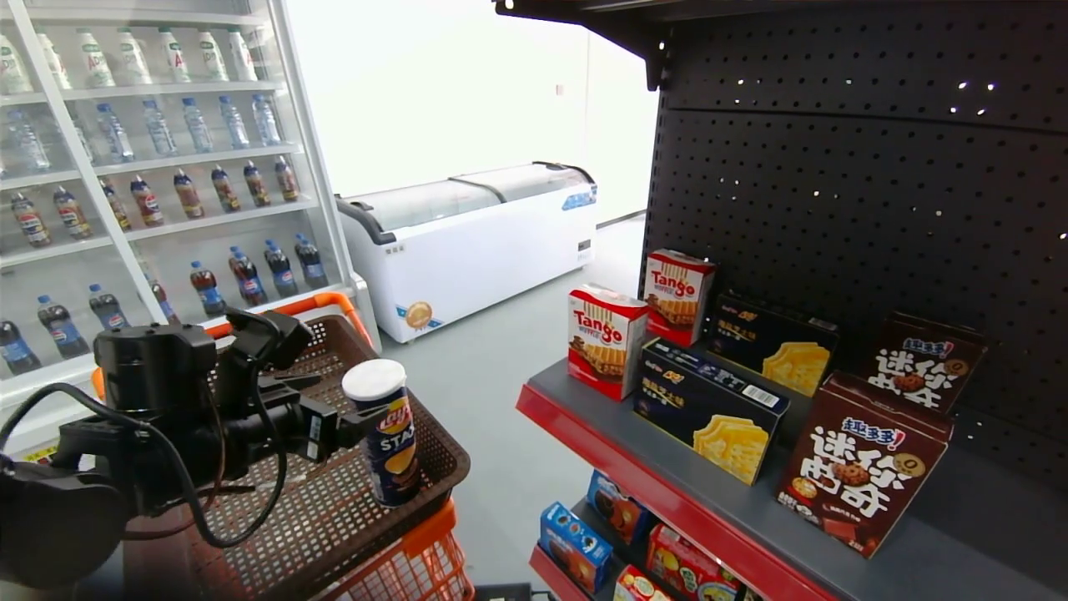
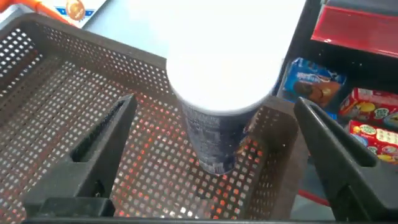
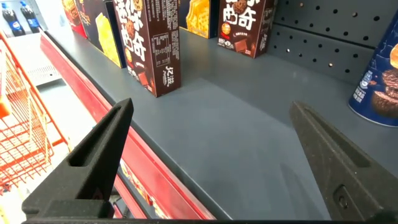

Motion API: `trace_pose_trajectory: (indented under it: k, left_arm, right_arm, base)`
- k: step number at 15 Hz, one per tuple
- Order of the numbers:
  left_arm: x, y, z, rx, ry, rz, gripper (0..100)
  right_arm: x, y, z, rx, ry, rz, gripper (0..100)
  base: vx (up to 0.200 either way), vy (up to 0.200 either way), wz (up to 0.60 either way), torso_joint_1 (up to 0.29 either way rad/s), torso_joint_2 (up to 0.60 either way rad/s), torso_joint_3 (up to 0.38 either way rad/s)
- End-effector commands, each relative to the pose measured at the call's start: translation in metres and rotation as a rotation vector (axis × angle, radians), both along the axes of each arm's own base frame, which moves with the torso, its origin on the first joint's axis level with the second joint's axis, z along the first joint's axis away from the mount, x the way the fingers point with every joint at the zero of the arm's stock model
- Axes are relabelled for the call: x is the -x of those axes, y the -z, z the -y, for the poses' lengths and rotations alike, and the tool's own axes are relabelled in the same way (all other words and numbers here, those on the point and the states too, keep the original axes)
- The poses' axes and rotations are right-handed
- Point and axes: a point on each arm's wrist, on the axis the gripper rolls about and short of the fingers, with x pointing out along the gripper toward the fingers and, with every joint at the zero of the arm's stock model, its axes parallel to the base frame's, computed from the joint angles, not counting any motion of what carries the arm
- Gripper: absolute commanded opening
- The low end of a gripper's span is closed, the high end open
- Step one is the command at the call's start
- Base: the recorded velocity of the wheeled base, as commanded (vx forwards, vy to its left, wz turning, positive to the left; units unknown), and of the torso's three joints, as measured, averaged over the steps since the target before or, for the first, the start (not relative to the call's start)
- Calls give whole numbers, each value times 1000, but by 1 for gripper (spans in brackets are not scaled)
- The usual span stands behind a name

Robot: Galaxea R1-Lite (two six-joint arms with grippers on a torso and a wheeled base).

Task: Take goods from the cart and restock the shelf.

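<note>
Flanking the chip can (image 2: 217, 130) — left fingers (image 2: 93, 162) wide apart, holding nothing; right fingers (image 3: 93, 162) likewise above shelf (image 3: 236, 143).

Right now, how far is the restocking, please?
Done: boxes stand on the shelf; who placed them I cannot tell. In hand: the left gripper is open around the chips can standing in the cart basket, not yet gripped. Left: grip it, lift it, set it on the bare shelf under the open right gripper.
</note>
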Motion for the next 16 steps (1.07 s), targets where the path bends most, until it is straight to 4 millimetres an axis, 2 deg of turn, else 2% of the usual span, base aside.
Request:
trace_pose_trajectory:
  k: [1, 9, 13, 16]
  left_arm:
    - [-17, 31, 3, -4, 5, -57, 100]
    - [-37, 70, 4, -5, 6, -58, 100]
    - [-40, 78, 6, -5, 10, -77, 100]
    - [-50, 75, 10, -3, 21, -48, 100]
  right_arm:
    - [0, 0, 0, 1, 0, 0, 100]
    - [0, 0, 0, -1, 0, 0, 100]
    - [0, 0, 0, -1, 0, 1, 100]
    - [0, 0, 0, 1, 0, 1, 100]
  base:
    - [0, 0, 0, 0, 0, 0]
    - [0, 0, 0, 0, 0, 0]
    - [0, 0, 0, 0, 0, 0]
    - [0, 0, 0, 0, 0, 0]
